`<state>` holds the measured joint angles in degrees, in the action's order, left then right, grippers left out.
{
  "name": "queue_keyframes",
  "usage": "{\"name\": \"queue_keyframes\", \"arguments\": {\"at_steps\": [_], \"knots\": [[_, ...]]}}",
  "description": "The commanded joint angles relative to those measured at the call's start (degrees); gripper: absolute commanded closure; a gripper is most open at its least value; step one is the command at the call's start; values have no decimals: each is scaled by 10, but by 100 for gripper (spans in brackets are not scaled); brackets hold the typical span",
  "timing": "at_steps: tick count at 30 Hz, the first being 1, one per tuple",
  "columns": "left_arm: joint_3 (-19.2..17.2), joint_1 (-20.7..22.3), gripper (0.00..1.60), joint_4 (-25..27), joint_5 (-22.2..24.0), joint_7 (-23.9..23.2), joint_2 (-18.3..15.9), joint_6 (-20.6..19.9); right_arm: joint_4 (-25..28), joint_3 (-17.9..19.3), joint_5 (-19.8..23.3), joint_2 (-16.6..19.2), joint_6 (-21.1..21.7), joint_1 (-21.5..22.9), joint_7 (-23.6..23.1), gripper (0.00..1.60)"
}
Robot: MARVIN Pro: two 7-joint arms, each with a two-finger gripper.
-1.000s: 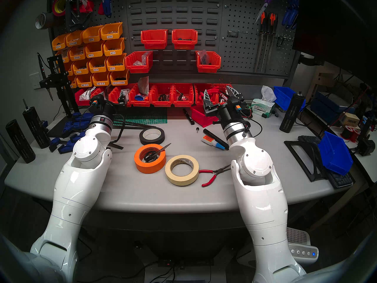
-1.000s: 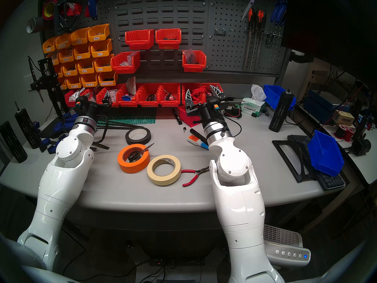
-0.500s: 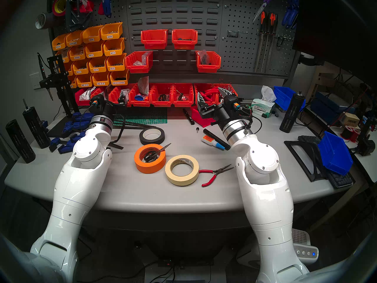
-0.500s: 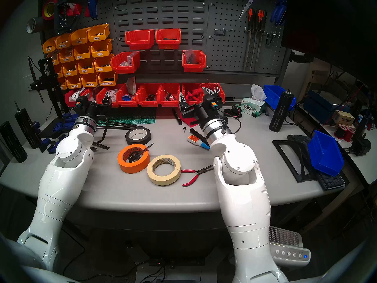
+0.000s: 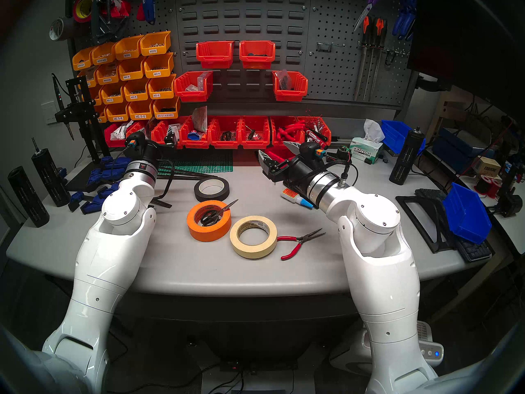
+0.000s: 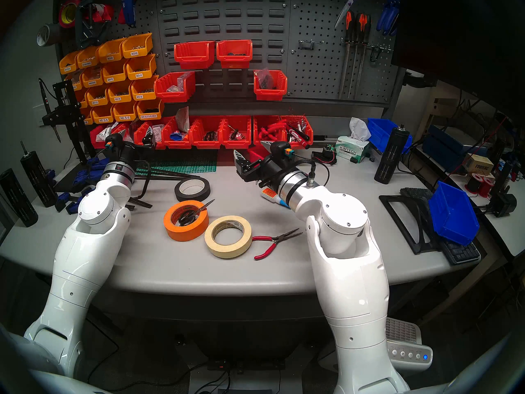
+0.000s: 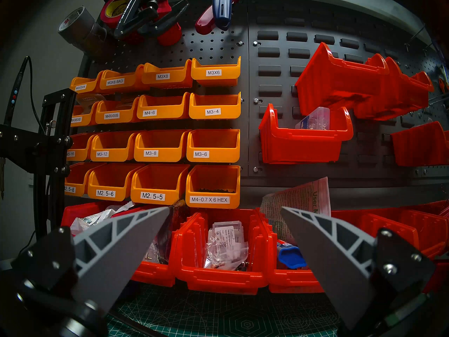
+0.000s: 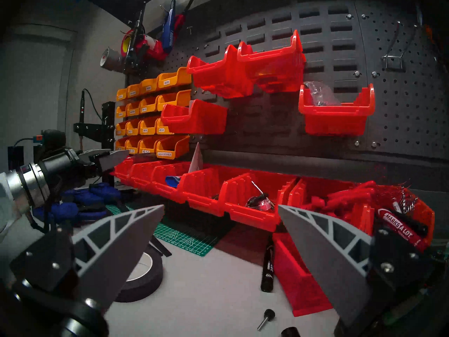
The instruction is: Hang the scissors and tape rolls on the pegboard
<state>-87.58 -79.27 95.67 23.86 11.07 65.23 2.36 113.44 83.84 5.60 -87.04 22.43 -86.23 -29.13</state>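
The small black-handled scissors with silver blades (image 5: 213,215) lie inside the core of the wide bright orange tape roll (image 5: 208,224), handles down in the hole and blade tips propped over the far rim. That nesting matters: lifting the orange roll first would probably carry or spill the scissors, so the scissors likely need to come out before it. The slimmer cream masking-tape roll (image 5: 253,236) lies flat just right of the orange one, their sides touching or nearly so, on the near middle of the grey bench (image 5: 176,259). Red-handled needle-nose pliers (image 5: 298,241) lie just right of the cream roll, close enough to get in the way of a grasp from that side.

The right end effector (image 5: 277,154) hangs above the far bench, fingers spread wide and holding nothing, pointing leftward across the scene, which I judge to be a turn toward the rolls. The left end effector (image 7: 224,210) is also wide and empty, aimed at the red bins, apparently parked clear.

The dark grey perforated pegboard (image 5: 335,72) stands at the far right, and a bare wire hook (image 5: 326,46) juts from it; nothing has been hung yet.
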Motion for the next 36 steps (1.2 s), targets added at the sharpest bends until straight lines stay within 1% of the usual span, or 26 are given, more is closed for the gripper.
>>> {"name": "queue_keyframes", "arguments": {"at_steps": [1,2,3,5,10,12,13,15,16,17,18,19,20,22,23,26,30,33,34,36], "knots": [[-4,17,0,16,0,0,0,6,35,-4,36,-5,58,-11,-27,0],[-4,17,0,16,0,0,0,6,40,-3,39,-6,76,-12,-31,0],[-4,17,0,16,0,0,0,6,41,-2,48,-8,84,-13,-35,0],[-4,17,0,16,0,0,0,6,45,0,58,-11,113,-14,-41,0],[-4,17,0,16,0,0,0,6,43,4,74,-20,152,-11,-44,0],[-4,17,0,16,0,0,0,6,41,8,85,-28,182,-6,-46,0],[-4,17,0,16,0,0,0,6,40,9,87,-29,190,-4,-46,0],[-4,17,0,16,0,0,0,6,35,17,100,-37,220,1,-48,0],[-4,17,0,16,0,0,0,6,33,18,101,-37,229,3,-47,0],[-4,17,0,16,0,0,0,6,27,23,114,-45,245,6,-50,0],[-4,17,0,16,0,0,0,6,23,25,118,-46,260,10,-54,0],[-4,17,0,16,0,0,0,6,20,21,123,-43,258,12,-49,0],[-4,17,0,16,0,0,0,6,17,23,123,-49,277,16,-52,0],[-4,17,0,16,0,0,0,6,10,20,132,-49,290,23,-49,0],[-4,17,0,16,0,0,0,6,3,21,147,-52,301,28,-42,0],[-4,17,0,16,0,0,0,6,-6,19,151,-53,306,37,-35,0],[-4,17,0,16,0,0,0,6,-19,19,161,-63,326,54,-29,0],[-4,17,0,16,0,0,0,6,-20,18,165,-63,326,56,-26,1],[-4,17,0,16,0,0,0,6,-20,19,167,-63,326,57,-25,3],[-4,17,0,16,0,0,0,6,-23,25,177,-66,326,59,-20,4]]}}
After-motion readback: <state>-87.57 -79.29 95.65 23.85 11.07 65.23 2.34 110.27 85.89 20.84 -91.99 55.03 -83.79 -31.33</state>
